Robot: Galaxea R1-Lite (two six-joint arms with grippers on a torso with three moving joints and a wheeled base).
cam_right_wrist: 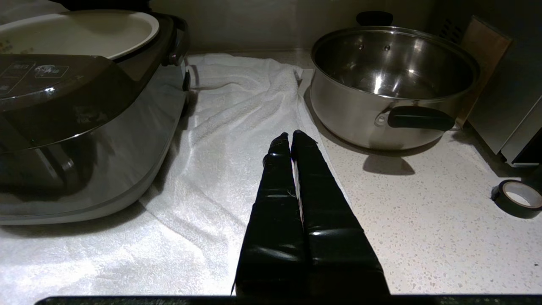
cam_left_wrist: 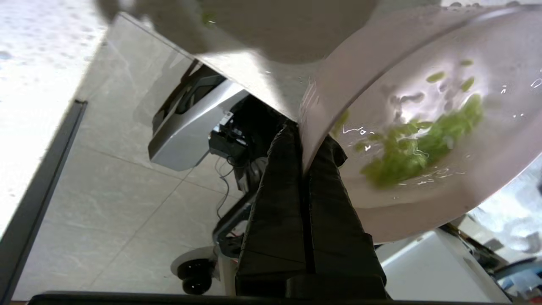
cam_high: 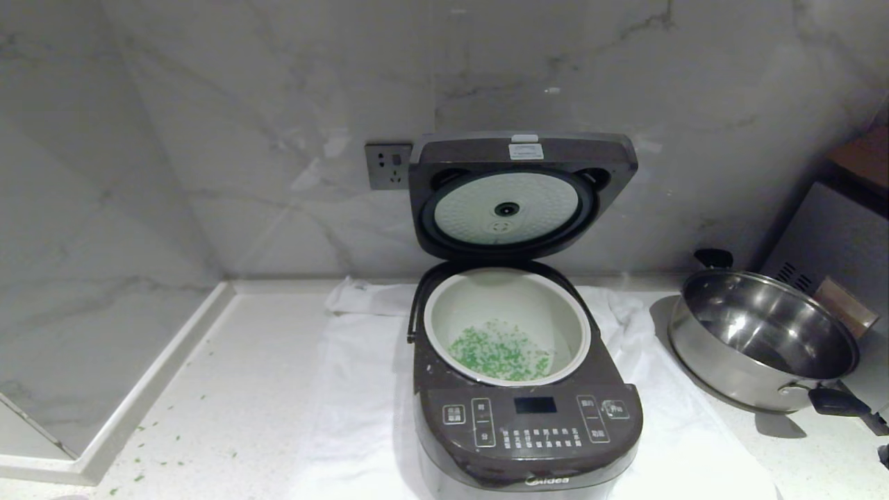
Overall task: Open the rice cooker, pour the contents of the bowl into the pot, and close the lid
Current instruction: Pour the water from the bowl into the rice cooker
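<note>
The rice cooker [cam_high: 528, 430] stands on a white towel with its lid [cam_high: 521, 194] raised upright against the wall. Green contents [cam_high: 500, 354] lie scattered on the bottom of its white pot [cam_high: 507, 292]. Neither arm shows in the head view. In the left wrist view my left gripper [cam_left_wrist: 302, 127] is shut on the rim of the pale pink bowl [cam_left_wrist: 423, 84], which is tipped, with a clump of green contents [cam_left_wrist: 415, 148] clinging inside. Behind it are the floor and my own base. My right gripper [cam_right_wrist: 291, 137] is shut and empty, well above the towel beside the cooker [cam_right_wrist: 84, 127].
A steel pan [cam_high: 760, 340] with black handles sits to the cooker's right, in front of a grey appliance [cam_high: 833, 236]. A roll of black tape [cam_right_wrist: 516, 197] lies on the counter. Stray green bits [cam_high: 160, 458] dot the counter at the left. A wall socket [cam_high: 389, 165] sits behind the lid.
</note>
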